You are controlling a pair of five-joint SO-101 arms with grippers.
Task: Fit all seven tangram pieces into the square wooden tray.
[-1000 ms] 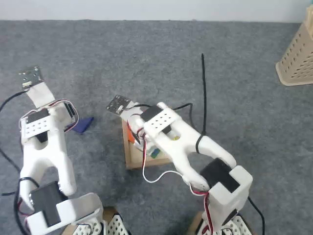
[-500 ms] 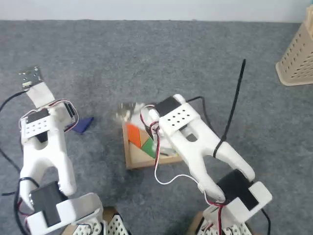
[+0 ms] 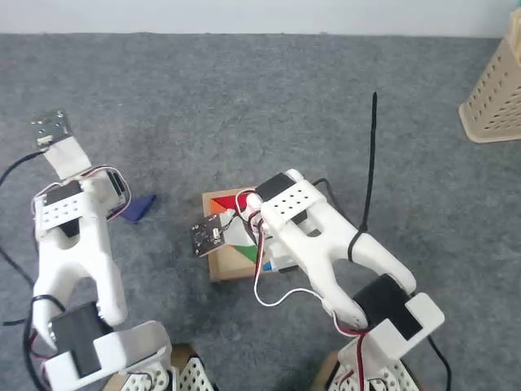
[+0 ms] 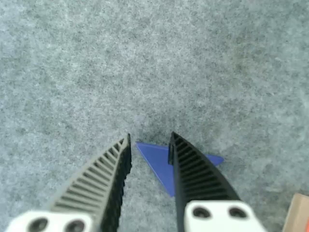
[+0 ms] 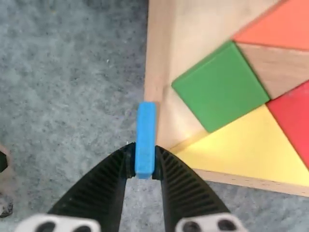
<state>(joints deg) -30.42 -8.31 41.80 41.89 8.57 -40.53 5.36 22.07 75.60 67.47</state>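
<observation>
Across the grey counter (image 3: 244, 106), the square wooden tray (image 3: 215, 270) is the anchor, lying beneath the right arm (image 3: 317, 244). The left arm (image 3: 77, 244) stands well apart from the tray.

Inside the tray lie a yellow piece (image 5: 241, 150), a red piece (image 5: 297, 116), an orange piece (image 5: 275, 26) and a green square (image 5: 221, 92). Bare wood shows between the green square and the tray's rim.

The right end effector (image 5: 144, 153) is clamped on a light blue piece (image 5: 145, 128), held on edge just over the tray's rim near a corner. Well apart from the tray, on the left arm's side, a dark blue triangle (image 4: 157, 162) lies flat. The left end effector (image 4: 149, 140) hangs over it with its fingers apart, one tip covering part of the triangle.

The step in hand appears to be seating the light blue piece. The next move likely calls for carrying it inward from the rim, laying it flat on the bare wood beside the green square, and only then letting go. The triangle would need fetching afterward.
</observation>
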